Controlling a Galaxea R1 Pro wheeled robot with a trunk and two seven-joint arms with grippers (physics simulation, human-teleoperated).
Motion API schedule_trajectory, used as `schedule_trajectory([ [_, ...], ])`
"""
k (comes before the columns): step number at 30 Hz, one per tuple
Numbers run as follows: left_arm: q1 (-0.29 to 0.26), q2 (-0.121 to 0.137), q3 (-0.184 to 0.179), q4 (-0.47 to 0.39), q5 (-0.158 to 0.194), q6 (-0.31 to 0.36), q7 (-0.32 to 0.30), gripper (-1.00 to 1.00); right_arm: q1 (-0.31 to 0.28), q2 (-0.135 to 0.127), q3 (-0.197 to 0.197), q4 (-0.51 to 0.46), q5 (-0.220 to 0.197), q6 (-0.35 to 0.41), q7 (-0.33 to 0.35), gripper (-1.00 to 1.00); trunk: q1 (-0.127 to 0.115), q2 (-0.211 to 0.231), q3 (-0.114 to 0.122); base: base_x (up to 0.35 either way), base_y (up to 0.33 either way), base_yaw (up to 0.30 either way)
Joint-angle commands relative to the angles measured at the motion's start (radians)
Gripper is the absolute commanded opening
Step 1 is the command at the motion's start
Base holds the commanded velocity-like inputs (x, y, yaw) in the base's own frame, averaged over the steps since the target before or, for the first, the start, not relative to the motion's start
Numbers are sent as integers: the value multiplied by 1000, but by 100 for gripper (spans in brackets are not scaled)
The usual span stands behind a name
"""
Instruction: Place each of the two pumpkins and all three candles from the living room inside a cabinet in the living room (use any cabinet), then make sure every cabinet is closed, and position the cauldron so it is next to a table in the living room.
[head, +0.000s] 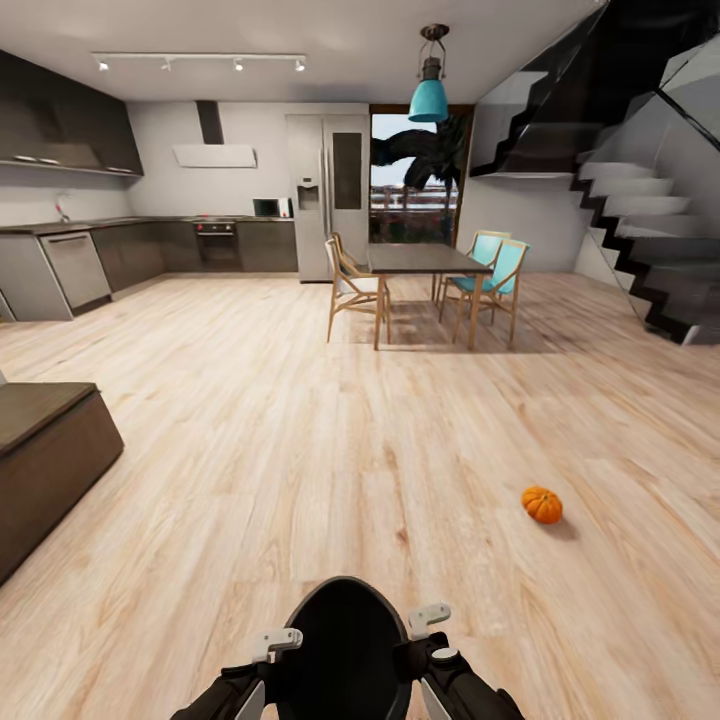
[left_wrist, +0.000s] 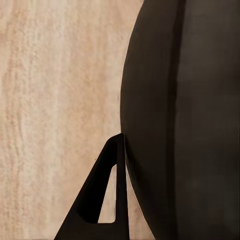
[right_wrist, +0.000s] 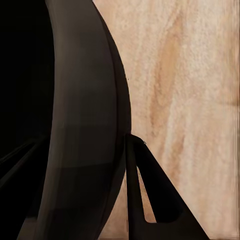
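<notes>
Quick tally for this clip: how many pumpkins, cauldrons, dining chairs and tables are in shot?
Pumpkins: 1, on the floor.
Cauldrons: 1, between both claws.
Dining chairs: 3, one tan, two teal.
Tables: 1.
Total: 6

The floor (head: 300, 450) was pale wood plank with visible grain and a soft sheen. The cauldron (head: 345, 650) looked matt black and smooth. The pumpkin (head: 542, 504) had ribbed orange skin. The cabinet (head: 50, 450) was dark-brown matt wood.
</notes>
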Motion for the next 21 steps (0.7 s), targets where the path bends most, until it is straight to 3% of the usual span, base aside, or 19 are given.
schedule_trajectory([
  [1,0,-1,-13,2,11,7,-1,-100,-1,0,27,-8,-13,-1,28,-100,0,0,-1,0,0,-257],
  [21,0,0,-13,2,11,7,-1,-100,-1,1,27,-8,-14,-1,28,-100,0,0,-1,0,0,-257],
])
